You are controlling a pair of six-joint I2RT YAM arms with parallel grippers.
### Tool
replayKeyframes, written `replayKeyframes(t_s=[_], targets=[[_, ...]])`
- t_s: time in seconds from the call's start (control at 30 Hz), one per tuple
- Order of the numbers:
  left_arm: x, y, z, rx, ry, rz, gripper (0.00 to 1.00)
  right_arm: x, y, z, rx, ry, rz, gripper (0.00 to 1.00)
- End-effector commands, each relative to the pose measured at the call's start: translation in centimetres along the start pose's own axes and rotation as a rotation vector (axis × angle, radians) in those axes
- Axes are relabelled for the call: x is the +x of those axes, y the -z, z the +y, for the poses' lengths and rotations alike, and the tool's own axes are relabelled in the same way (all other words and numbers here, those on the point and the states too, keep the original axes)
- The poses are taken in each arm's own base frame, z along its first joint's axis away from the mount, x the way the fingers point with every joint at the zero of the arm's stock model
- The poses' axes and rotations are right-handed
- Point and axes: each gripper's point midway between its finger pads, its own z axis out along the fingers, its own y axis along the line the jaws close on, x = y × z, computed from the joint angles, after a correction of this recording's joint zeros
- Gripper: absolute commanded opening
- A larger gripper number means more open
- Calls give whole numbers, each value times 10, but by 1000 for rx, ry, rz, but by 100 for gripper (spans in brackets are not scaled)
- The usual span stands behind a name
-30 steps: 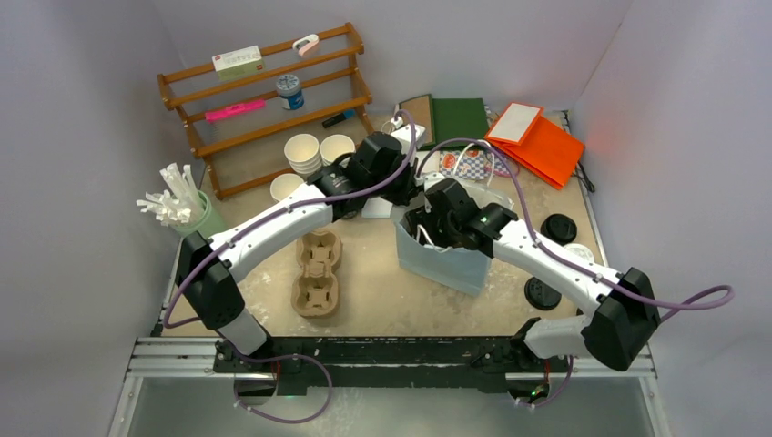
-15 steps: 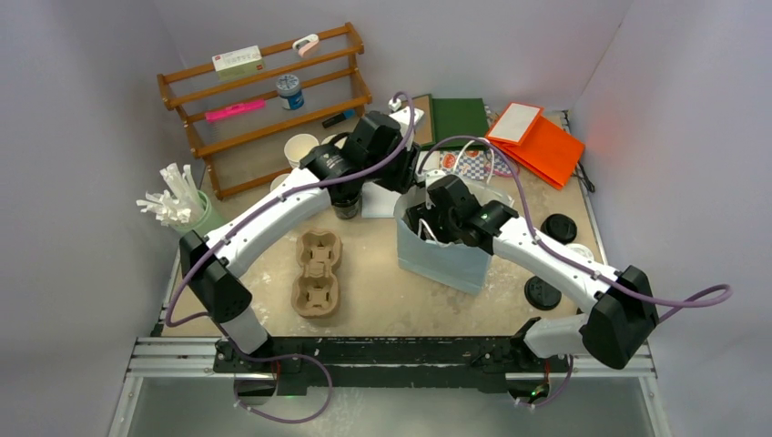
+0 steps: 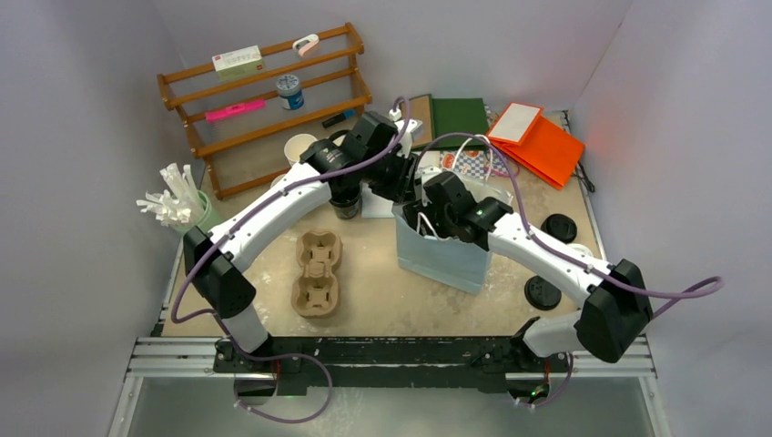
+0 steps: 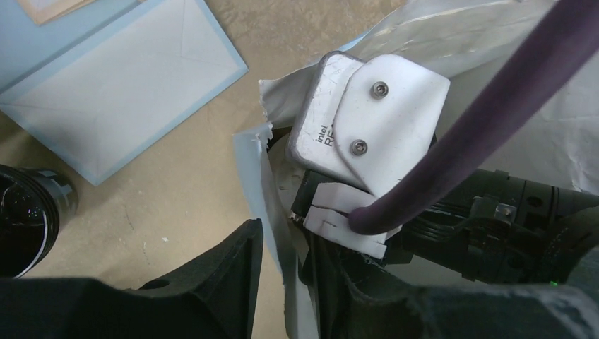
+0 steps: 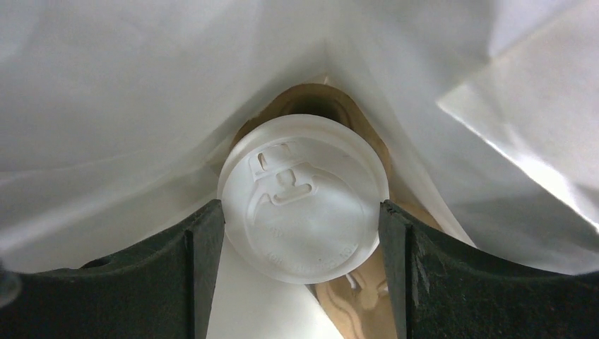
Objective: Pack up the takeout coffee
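Note:
The takeout coffee (image 5: 304, 201), a white cup seen from above by its round white lid, is inside the light-blue paper bag (image 3: 441, 259). My right gripper (image 5: 302, 233) reaches down into the bag, and its two black fingers press on either side of the lid. My left gripper (image 4: 286, 282) is at the bag's back-left top rim (image 4: 272, 191). Its jaws straddle the paper wall with a thin gap still showing on the outer side. In the top view the left gripper (image 3: 401, 187) sits just behind the right wrist (image 3: 446, 205).
A cup that looks black inside (image 3: 345, 208) stands left of the bag, by a flat pale envelope (image 4: 120, 106). A cardboard cup carrier (image 3: 317, 271) lies front left. Black lids (image 3: 543, 293) lie right of the bag. Behind are lidless white cups (image 3: 300, 147), a wooden rack (image 3: 264, 100) and orange bags (image 3: 537, 137).
My left gripper has opened a little at the bag's rim. My right gripper has stayed in the bag and shifted slightly back.

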Motion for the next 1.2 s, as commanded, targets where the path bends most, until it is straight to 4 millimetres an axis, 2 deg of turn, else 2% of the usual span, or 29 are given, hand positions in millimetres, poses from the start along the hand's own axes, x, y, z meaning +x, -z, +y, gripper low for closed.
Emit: replayKeyframes(t_s=[0.0,0.4,0.7,0.83,1.0,1.03,1.07,1.17], targets=[[3,-1,-3,47,41,14,31,60,-19,1,-16,12,263,17],[-5,4,-12,107,7,-59,2,83,-35,-1,-30,-23,376,17],[-6,4,-16,133,1,-68,0,94,-39,0,-47,-37,436,18],[-6,4,-15,127,1,-73,0,82,-35,1,-47,-28,403,18],[-9,5,-14,122,-1,-84,0,47,-19,2,-45,-16,302,23],[-9,5,-14,122,-2,-85,0,41,-16,3,-46,-16,287,26],[-10,5,-15,125,-4,-88,0,36,-13,4,-46,-16,276,36],[-11,4,-16,130,-10,-92,0,19,-4,4,-39,-25,223,75]])
